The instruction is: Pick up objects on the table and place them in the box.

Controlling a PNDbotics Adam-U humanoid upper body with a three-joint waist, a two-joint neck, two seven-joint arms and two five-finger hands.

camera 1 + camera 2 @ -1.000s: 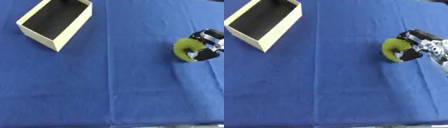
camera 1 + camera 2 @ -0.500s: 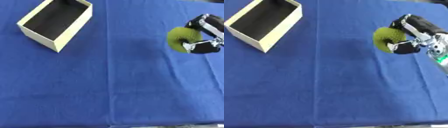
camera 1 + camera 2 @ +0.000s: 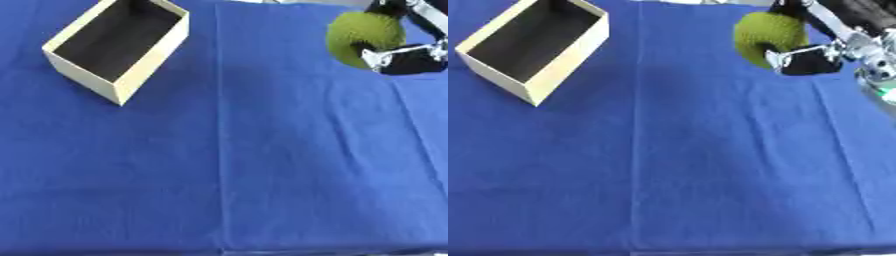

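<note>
The blue-clothed counter (image 3: 262,175) in the foreground carries nothing, so the path leftward looks free. At the far right, the right robot hand (image 3: 811,52) has its fingers curled round a green ball (image 3: 767,35), raised off the cloth. Carrying it well likely means travelling level across to the open box (image 3: 118,47) at far left, centring it above the dark opening before letting go.

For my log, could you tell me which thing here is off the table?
The green ball, held in the right hand; the box rests on the blue cloth.
</note>
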